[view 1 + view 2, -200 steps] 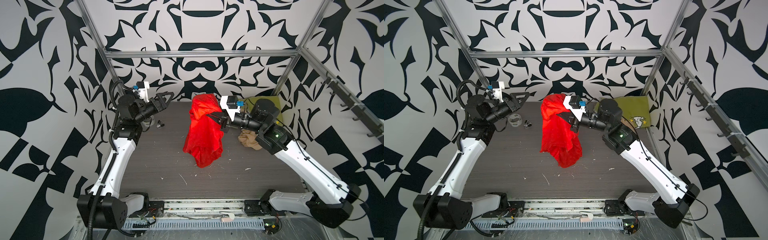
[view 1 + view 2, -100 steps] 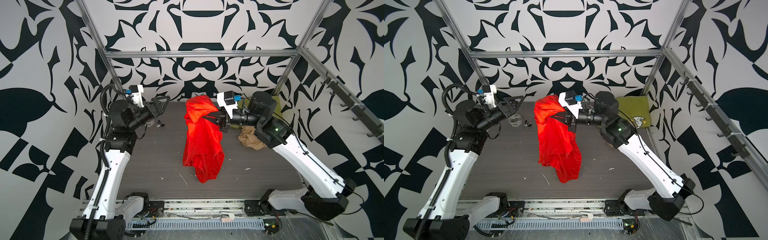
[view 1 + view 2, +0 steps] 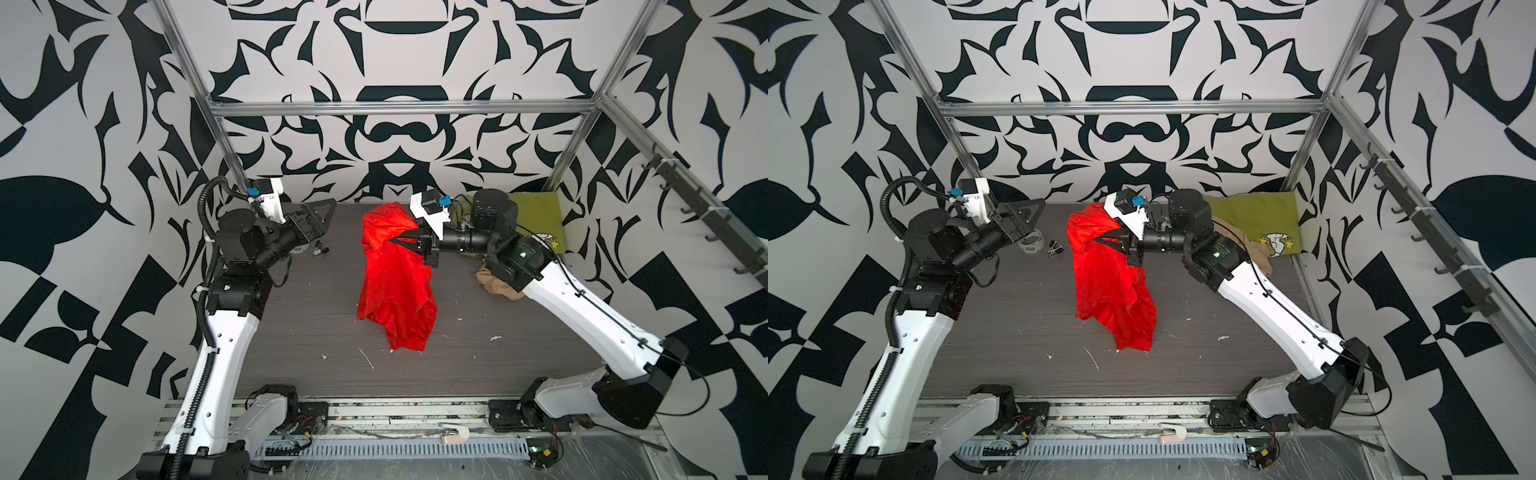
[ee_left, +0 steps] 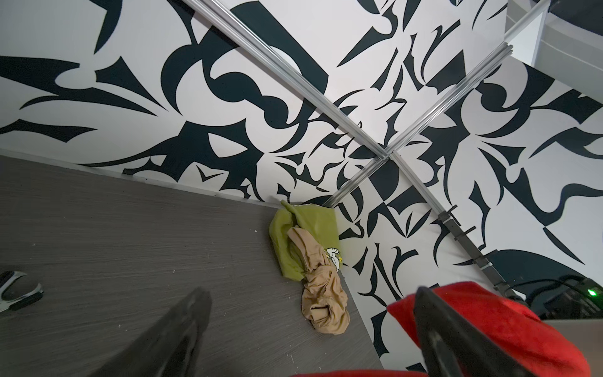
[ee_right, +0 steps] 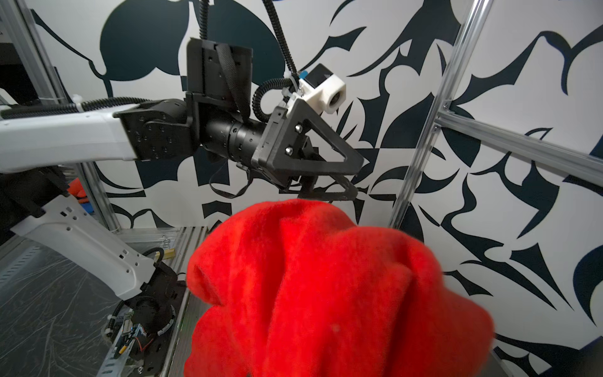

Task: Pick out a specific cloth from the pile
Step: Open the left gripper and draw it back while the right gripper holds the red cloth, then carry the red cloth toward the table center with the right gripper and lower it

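starting at the left edge of the surface (image 3: pixel 311 316): seeing the left fingers (image 3: pixel 328 203) spread wide apart, gripping nothing, raised over the far left corner and pointed toward the middle. close by, down on the surface near the far edge, finding a clear roll of tape (image 3: pixel 1030 244) and, just beside it, a small black clip (image 3: pixel 1054 249). moving to the middle: meeting the cloth (image 3: pixel 395 291), bright red and plain, held clear of the pile and hanging in a long crumpled drape over the centre of the surface, well apart from the left fingers. pinched near its top by the right fingers (image 3: pixel 415 243), clamped tight on a fold, with a bunch of red fabric bulging up over the tips. cannot tell whether the lowest corner of the drape touches the surface or hangs just above it. in the right wrist view, seeing that red bunch up close, hiding the tips. ending at the far right corner: finding the pile (image 4: pixel 306 261), made up of an olive-green cloth (image 3: pixel 1254 218) with a white-and-yellow cartoon print, pushed against the corner, and a tan cloth (image 4: pixel 323 300) lying crumpled across it and spilling toward the near side, partly hidden behind the right arm in both top views.
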